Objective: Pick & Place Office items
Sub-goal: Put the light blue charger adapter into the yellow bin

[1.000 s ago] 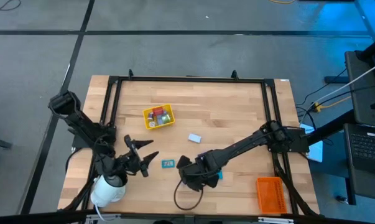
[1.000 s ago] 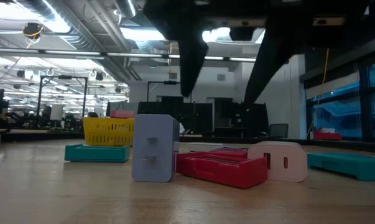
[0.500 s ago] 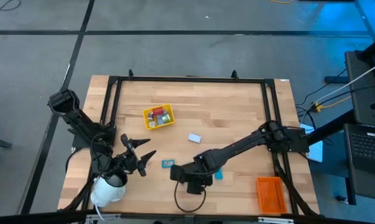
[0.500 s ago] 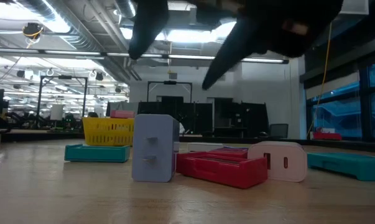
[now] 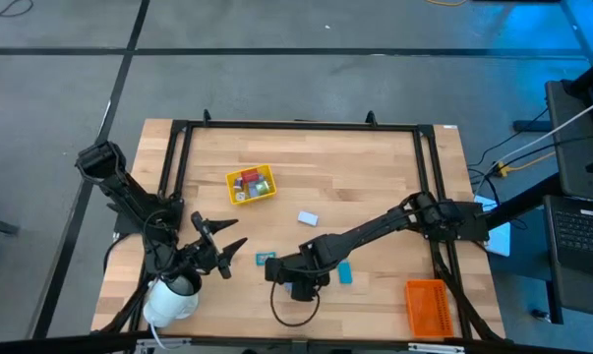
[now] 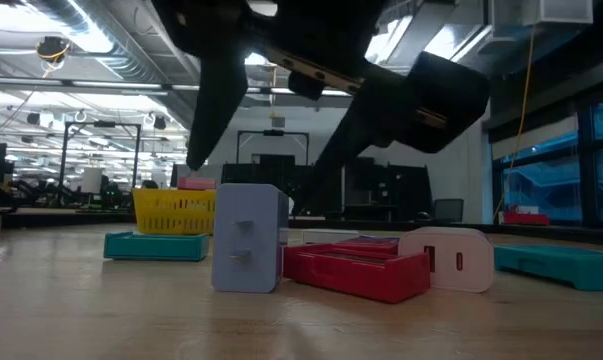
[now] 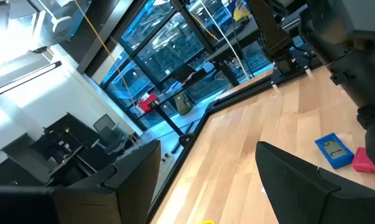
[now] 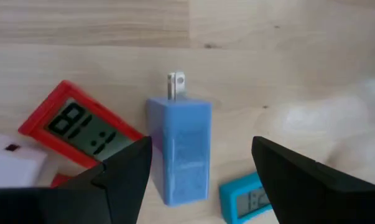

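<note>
My right gripper (image 5: 288, 278) hangs open over a cluster near the table's near edge. In the right wrist view its fingers (image 8: 122, 180) stand on either side of a light blue block with a metal prong (image 8: 178, 146) without touching it. Beside the block lie a red display piece (image 8: 81, 130), a white piece (image 8: 7, 163) and a teal piece (image 8: 249, 199). The low view shows the blue block (image 6: 248, 237) resting on the wood below the right gripper (image 6: 261, 170). My left gripper (image 5: 222, 251) waits open at the near left.
A yellow tray (image 5: 250, 184) with small pieces sits left of the table's centre, and an orange tray (image 5: 426, 305) sits at the near right corner. Loose pieces: light blue (image 5: 308, 218), teal (image 5: 266, 259), teal (image 5: 345, 272). A white roll (image 5: 170, 300) lies by the left arm.
My right gripper has moved toward the table's left along the near side, uncovering a teal piece on its right. Its fingers, upright a second ago, now slant in the low view and stand above the blue block. It has stayed open.
</note>
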Robot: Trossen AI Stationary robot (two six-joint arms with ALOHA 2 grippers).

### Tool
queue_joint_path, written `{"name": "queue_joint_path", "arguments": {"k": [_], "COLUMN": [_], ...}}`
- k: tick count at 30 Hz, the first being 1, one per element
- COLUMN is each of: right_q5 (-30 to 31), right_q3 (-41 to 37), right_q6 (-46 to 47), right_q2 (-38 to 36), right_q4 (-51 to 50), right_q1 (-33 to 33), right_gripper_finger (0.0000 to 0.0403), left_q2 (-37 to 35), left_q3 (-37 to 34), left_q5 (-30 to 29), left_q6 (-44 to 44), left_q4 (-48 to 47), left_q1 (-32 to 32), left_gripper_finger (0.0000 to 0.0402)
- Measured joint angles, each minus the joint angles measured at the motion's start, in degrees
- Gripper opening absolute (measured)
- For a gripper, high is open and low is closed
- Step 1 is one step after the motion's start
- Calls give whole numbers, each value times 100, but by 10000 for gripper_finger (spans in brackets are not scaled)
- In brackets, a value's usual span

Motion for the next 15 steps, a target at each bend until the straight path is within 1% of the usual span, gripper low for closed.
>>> {"name": "queue_joint_path", "arguments": {"k": [5, 10, 11, 12, 15], "right_q5": [-238, -236, -169, 23, 723], "right_q3": [0, 0, 0, 0, 92], "right_q6": [235, 366, 434, 470, 626], "right_q2": [0, 0, 0, 0, -43], "right_q4": [118, 106, 104, 106, 64], "right_q1": [-32, -45, -41, -35, 49], "right_gripper_finger": [275, 259, 255, 250, 242], "left_q2": [0, 0, 0, 0, 0], "left_q3": [0, 0, 0, 0, 0], "left_q5": [1, 1, 1, 0, -23], "left_q6": [2, 4, 2, 4, 26], "left_q4": [0, 0, 0, -1, -2], "left_q1": [0, 0, 0, 0, 2], "left_gripper_finger": [261, 261, 261, 261, 261]}}
